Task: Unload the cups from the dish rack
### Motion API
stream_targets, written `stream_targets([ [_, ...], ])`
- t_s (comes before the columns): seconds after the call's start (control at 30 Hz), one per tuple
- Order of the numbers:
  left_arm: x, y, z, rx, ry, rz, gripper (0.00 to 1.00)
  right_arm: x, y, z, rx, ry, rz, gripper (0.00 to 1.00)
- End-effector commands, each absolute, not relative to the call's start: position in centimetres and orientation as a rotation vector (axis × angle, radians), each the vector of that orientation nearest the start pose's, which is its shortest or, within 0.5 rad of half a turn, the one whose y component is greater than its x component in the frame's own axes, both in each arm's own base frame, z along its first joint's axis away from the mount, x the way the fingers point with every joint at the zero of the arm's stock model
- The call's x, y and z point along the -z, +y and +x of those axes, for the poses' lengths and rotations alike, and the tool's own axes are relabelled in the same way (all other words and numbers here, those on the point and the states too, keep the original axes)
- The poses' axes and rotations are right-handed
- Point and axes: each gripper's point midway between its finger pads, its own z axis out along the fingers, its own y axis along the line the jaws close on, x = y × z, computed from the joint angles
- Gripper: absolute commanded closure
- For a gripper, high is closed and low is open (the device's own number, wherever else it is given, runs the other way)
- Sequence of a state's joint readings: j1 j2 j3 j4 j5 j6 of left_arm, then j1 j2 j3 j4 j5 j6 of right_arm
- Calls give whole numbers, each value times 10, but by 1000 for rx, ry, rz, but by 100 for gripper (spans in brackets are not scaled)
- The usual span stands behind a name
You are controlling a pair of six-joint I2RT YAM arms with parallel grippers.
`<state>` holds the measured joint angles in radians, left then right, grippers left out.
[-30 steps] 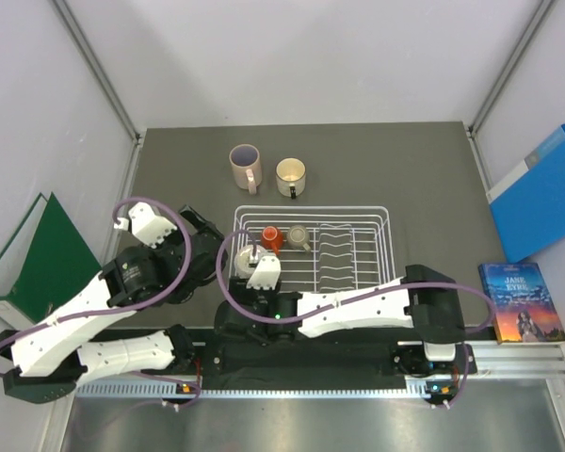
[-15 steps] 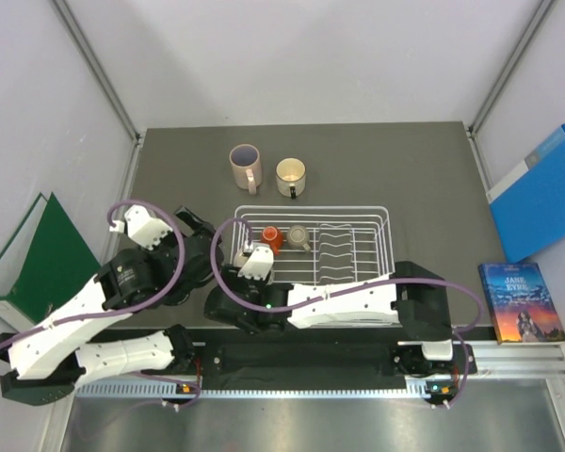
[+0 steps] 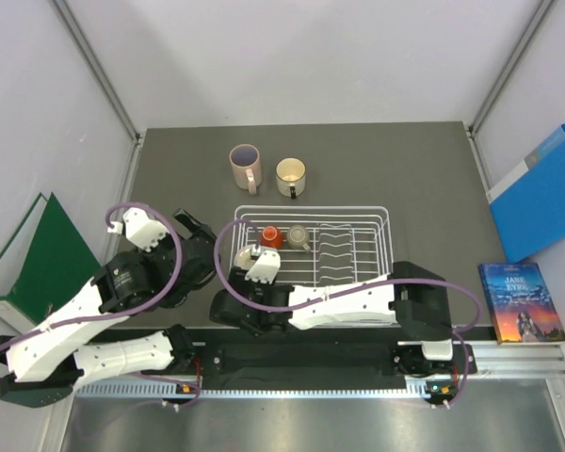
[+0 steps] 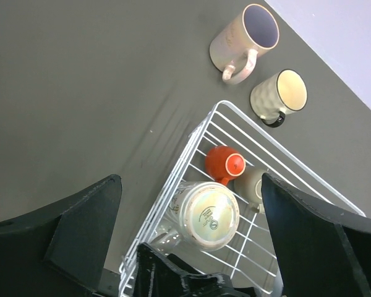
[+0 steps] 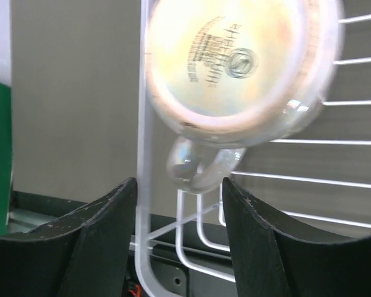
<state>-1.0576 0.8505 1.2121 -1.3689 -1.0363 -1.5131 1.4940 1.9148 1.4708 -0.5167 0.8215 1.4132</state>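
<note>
Jaws of the right gripper [image 5: 179, 185] stand partly apart, one on either side of the handle [image 5: 201, 167] of the speckled mug [image 5: 235, 62], with a sliver of gap showing on both sides, so nothing is grasped yet. That mug sits upside down, its stamped base facing up, in the near-left corner of the white wire dish rack [image 3: 358, 209], its handle pointing toward the rack's near edge. Jaws of the left gripper [image 4: 190, 179] are spread wide and empty, hanging above the tabletop [image 4: 80, 93] just left of the rack and looking down on the same corner.

Two cups are already out: the pinkish mug [image 4: 244, 34] with the purple inside and the cream mug [image 4: 278, 96] stand upright on the tabletop beyond the rack's far edge, near each other. Three remain in the rack: the speckled mug, the small red-orange cup [image 4: 224, 164] and the small tan cup [image 4: 250, 185], these two lying close together behind it.

By my reading, the step in hand is the pickup of the speckled mug by its handle. The next move calls for the right jaws to pinch the handle squarely, well onto the loop and clear of the rack's rim wire, which runs close beside the left finger. Then comes a straight lift so the mug's rim frees itself from the wires without dragging the rack, and a turn upright before it is set down.
</note>
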Motion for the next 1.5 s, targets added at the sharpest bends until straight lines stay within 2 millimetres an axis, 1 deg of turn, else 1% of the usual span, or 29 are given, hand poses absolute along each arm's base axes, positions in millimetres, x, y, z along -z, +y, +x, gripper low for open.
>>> stream_targets([
  [0.0, -279, -70, 189, 180, 1892, -713, 1, -143, 452, 139, -612, 2178, 300, 43],
  [0.03, -279, -72, 190, 181, 1894, -710, 1, -141, 447, 139, -609, 2181, 309, 43],
  [0.13, -278, -74, 190, 182, 1899, -700, 1, -139, 441, 139, -621, 2176, 325, 43],
  [0.3, -275, -78, 191, 182, 1907, -690, 1, -138, 444, 139, -632, 2171, 319, 44],
  [0.33, -275, -78, 192, 181, 1907, -689, 1, -140, 446, 139, -641, 2168, 313, 45],
  [0.37, -275, -78, 192, 184, 1908, -686, 1, -147, 451, 140, -670, 2146, 292, 44],
  [0.53, -276, -80, 192, 195, 1905, -681, 1, -169, 452, 139, -712, 2094, 280, 44],
  [0.6, -276, -80, 192, 195, 1905, -680, 1, -174, 451, 138, -712, 2086, 282, 44],
  [0.67, -276, -80, 193, 196, 1905, -679, 1, -174, 448, 138, -709, 2086, 285, 43],
  [0.77, -275, -81, 193, 198, 1904, -682, 1, -168, 445, 137, -693, 2099, 292, 43],
  [0.93, -273, -82, 193, 198, 1907, -681, 1, -149, 442, 140, -635, 2136, 289, 43],
  [1.0, -271, -83, 193, 194, 1911, -678, 1, -144, 444, 139, -629, 2151, 282, 43],
  [1.17, -270, -83, 193, 189, 1915, -673, 1, -135, 449, 143, -611, 2165, 283, 43],
  [1.27, -271, -81, 192, 187, 1913, -673, 1, -126, 452, 145, -594, 2178, 279, 43],
  [1.4, -270, -79, 192, 183, 1910, -676, 1, -112, 457, 145, -571, 2194, 281, 45],
  [1.47, -269, -78, 191, 180, 1910, -677, 1, -109, 458, 146, -564, 2194, 296, 46],
])
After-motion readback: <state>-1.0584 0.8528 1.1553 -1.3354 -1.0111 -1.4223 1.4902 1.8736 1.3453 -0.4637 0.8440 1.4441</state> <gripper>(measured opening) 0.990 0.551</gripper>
